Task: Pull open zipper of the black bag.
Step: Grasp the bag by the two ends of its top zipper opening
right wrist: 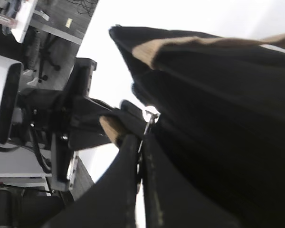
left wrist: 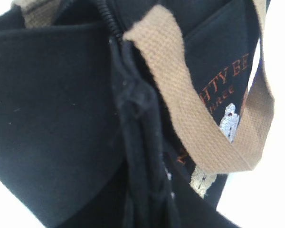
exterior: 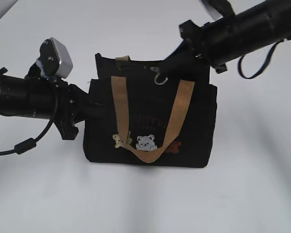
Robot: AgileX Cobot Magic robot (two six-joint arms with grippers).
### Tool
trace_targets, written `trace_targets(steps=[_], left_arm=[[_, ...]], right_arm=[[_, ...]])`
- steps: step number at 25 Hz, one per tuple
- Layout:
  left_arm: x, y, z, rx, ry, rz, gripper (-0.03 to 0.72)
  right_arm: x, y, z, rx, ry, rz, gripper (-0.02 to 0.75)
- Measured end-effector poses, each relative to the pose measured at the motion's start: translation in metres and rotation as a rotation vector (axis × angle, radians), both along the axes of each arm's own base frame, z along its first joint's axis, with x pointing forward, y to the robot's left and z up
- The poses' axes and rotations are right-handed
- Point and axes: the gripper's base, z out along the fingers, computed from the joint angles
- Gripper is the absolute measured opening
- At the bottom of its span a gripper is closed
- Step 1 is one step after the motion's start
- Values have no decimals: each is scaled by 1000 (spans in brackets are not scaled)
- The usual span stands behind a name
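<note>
Left gripper (exterior: 89, 104) pinches the left edge of the black bag (exterior: 150, 121), a soft rectangular fabric tote standing on the white table (exterior: 145, 199) with a coarse tan webbing handle (exterior: 150, 121) looping down its front. Zipper (exterior: 160, 77) runs along the top, its shiny round ring hanging just under the right gripper (exterior: 167, 68), whose jaws are closed at the pull; what they grip, can't tell.

The black bag (left wrist: 52, 118) has orange-brown letters (left wrist: 226, 80) on its front. Only parts can be read: "HTY BE" and, under it, "HREE".
</note>
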Motion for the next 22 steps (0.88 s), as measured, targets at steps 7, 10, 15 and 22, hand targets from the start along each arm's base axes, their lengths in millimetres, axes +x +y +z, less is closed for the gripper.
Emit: trace_targets(steps=[7,10,15,22], left_arm=[[0,-1,1,-7,-1,-5,60],[0,-1,1,-6,-1,-6,60],[0,0,0,5,-2,2,60],[1,0,-1,0,30,35,60]], right_arm=[[-14,-57,19,-219,61,-33,-1],[-18,-58,23,-245,59,-16,-1],[-20,-54,22,-265,56,4,-1],[-29,-58,32,-314,48,15,3]])
